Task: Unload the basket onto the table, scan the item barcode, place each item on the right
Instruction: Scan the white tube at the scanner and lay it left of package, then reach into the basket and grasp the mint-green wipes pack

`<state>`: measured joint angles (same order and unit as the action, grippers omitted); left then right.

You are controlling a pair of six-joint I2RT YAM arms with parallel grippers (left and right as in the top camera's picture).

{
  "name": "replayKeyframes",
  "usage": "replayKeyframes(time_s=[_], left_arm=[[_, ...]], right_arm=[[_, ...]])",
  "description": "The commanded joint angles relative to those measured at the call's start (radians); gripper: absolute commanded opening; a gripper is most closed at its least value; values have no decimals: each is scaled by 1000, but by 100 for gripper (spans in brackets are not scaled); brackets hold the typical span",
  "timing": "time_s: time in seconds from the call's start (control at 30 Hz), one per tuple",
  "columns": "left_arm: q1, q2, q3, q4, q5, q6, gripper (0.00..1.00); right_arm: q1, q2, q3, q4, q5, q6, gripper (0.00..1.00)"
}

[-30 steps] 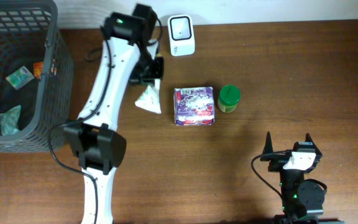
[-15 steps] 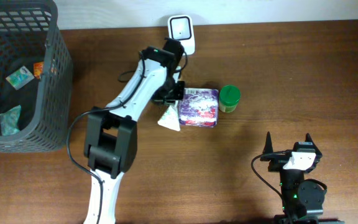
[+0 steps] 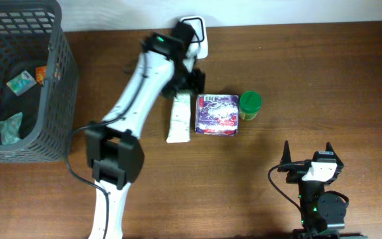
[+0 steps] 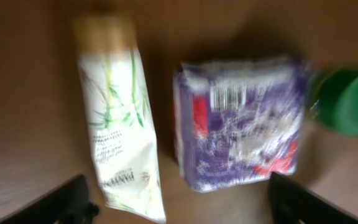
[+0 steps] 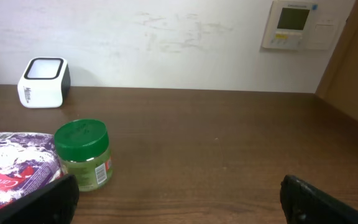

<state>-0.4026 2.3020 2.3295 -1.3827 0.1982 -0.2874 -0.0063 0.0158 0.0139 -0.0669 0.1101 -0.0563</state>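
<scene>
Nearest, at the front right of the table [image 3: 337,79]: right gripper [image 3: 308,149], parked, pointing away over the tabletop. Fingers [image 5: 42,199] spread to the two lower corners of its own camera view, gripping nothing.

Further in, left of centre: tube [image 3: 179,119], white, lying flat on the wood, long axis running roughly front to back. Leaf print and lettering along its face in the left wrist view, with a tan cap at the upper end. Free of any grip.

Just beside the tube, on its right: pack [image 3: 217,114], purple, squarish, flat on the table. Thin dark strip of table between the two in the wrist view. Barcode [image 4: 229,96] face up near one edge of the pack, blurred.

Right of the pack: jar [image 3: 250,106], green lid, upright, hard by the pack's edge; touching or not, unclear.

Over the far end of the tube: left gripper [image 3: 188,86], facing down. Fingers [image 4: 61,199] wide apart at either side of its view, closed on nothing, tube and pack lying below.

Beyond that, at the far edge by the wall: scanner [image 5: 42,76], white with a dark window, partly hidden by the left arm from overhead. Well apart from the tube.

Far left: basket [image 3: 62,60], dark grey, with small packets [image 3: 20,83] inside.
</scene>
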Motion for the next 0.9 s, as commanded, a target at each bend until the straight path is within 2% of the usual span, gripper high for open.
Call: replayKeyframes(time_s=[0.0, 0.17, 0.23, 0.33, 0.4, 0.43, 0.5, 0.53, 0.6, 0.63, 0.7, 0.83, 0.87], left_arm=[[109, -36, 322, -101, -143, 58, 99], [354, -40, 710, -175, -151, 58, 99], [482, -40, 784, -188, -161, 58, 99], [700, -40, 795, -255, -192, 58, 99], [819, -39, 765, -286, -273, 58, 100], [881, -39, 736, -291, -285, 57, 92], [974, -39, 654, -298, -282, 43, 88], [1010, -39, 595, -299, -282, 7, 94], [1052, -39, 459, -286, -282, -11, 92], [1054, -39, 370, -259, -282, -10, 85], [1032, -39, 260, -203, -285, 29, 87], [932, -39, 101, -103, -435, 42, 88], [919, -39, 72, -85, -435, 43, 88]], right_arm=[[-7, -5, -8, -4, -2, 1, 98], [-7, -5, -8, -4, -2, 1, 98], [-7, -5, -8, -4, -2, 1, 98], [-7, -5, -8, -4, -2, 1, 98], [-7, -5, -8, -4, -2, 1, 98], [-7, -5, -8, -4, -2, 1, 98], [-7, -5, -8, -4, -2, 1, 98], [-7, -5, -8, -4, -2, 1, 98], [-7, -5, -8, -4, -2, 1, 98], [-7, -5, -8, -4, -2, 1, 99], [-7, -5, -8, -4, -2, 1, 98], [-7, -5, -8, -4, -2, 1, 98], [-7, -5, -8, -4, -2, 1, 98]])
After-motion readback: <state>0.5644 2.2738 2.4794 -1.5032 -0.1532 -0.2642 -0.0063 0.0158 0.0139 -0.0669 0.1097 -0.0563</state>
